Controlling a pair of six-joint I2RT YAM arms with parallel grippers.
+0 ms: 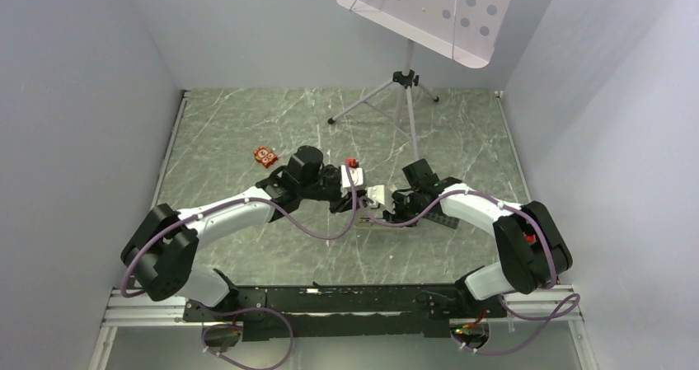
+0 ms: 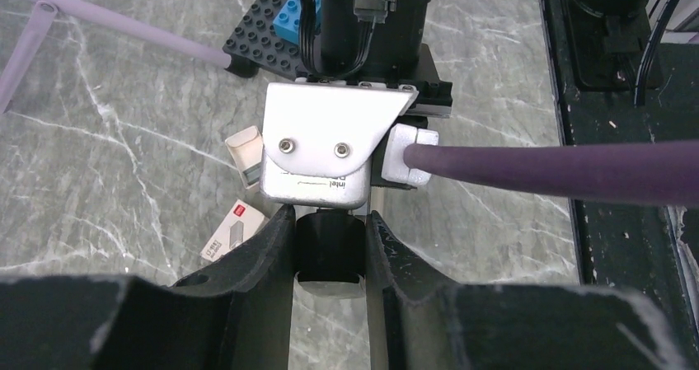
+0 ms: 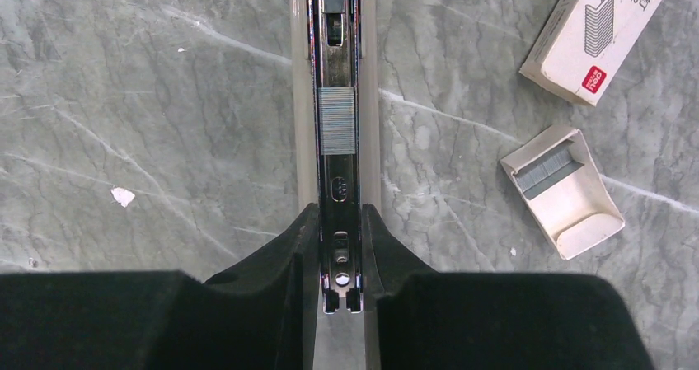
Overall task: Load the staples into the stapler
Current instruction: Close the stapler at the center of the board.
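Note:
In the right wrist view the stapler (image 3: 302, 98) lies open lengthwise, its metal channel running away from my right gripper (image 3: 340, 217). That gripper is shut on the channel's near end. A silver-grey block of staples (image 3: 338, 120) sits inside the channel, a little beyond the fingertips. My left gripper (image 2: 330, 222) is shut on a black part with a pale underside (image 2: 330, 250), apparently the stapler's lid. It faces the right wrist's silver camera (image 2: 326, 152). From above, both grippers (image 1: 356, 197) (image 1: 396, 203) meet mid-table and hide the stapler.
A white staple box (image 3: 593, 32) and its open inner tray (image 3: 560, 190), with more staples in it, lie behind the stapler. A black baseplate with a blue brick (image 2: 284, 20) sits partly under the right arm. Orange bricks (image 1: 265, 156) and a tripod stand (image 1: 404, 98) are farther back.

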